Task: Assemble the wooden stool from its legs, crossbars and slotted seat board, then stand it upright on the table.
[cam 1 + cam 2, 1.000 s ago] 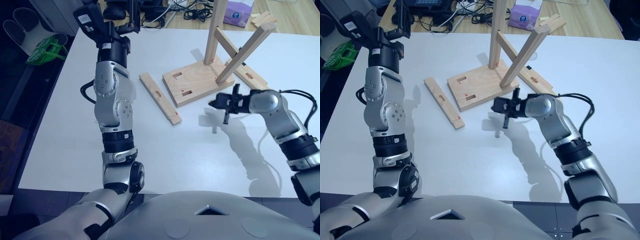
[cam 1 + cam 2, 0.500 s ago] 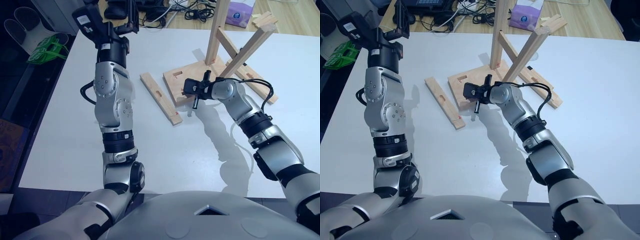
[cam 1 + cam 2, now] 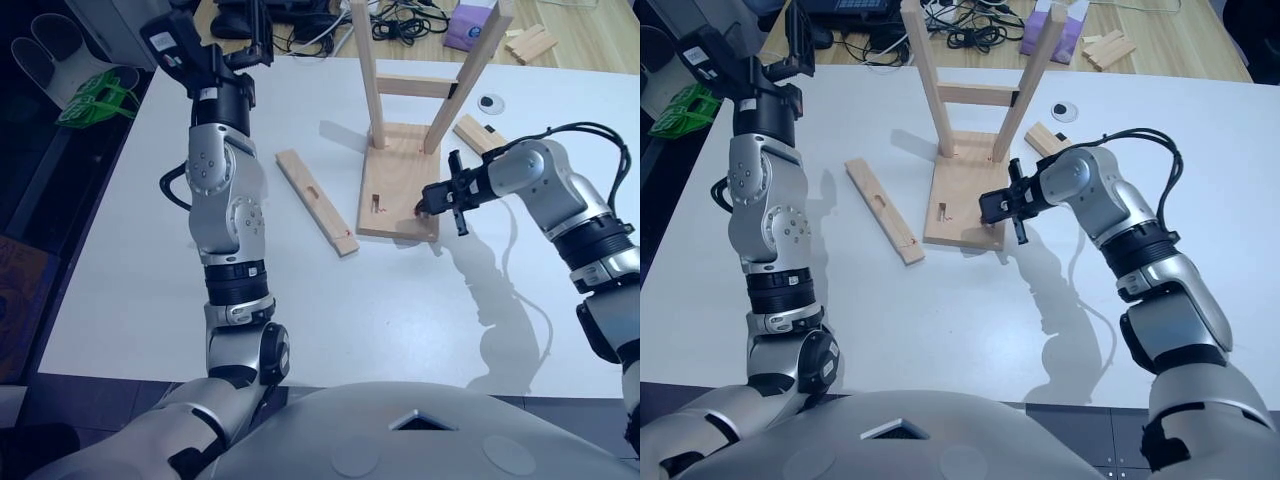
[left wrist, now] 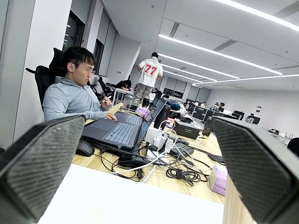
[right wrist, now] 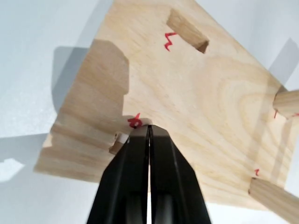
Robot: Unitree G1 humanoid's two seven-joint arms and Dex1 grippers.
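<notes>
Pale oblong slotted wooden seat board (image 3: 400,190) lies flat, two pale wooden legs (image 3: 366,70) upright in it: judged stiff, light, top-heavy; right gripper (image 5: 148,131), fingers together, sits at its near edge; grip that edge.

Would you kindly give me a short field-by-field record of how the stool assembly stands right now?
Seat board: flat on the table, two legs standing in its far slots
Crossbar: joins the two legs
Loose wooden bar: lying on the table, left of the board
Right gripper: jaws shut, tips at the slot by the board's near right corner
Left gripper: raised over the table's far left, jaws open, empty
Unfilled: the board's two near slots
</notes>
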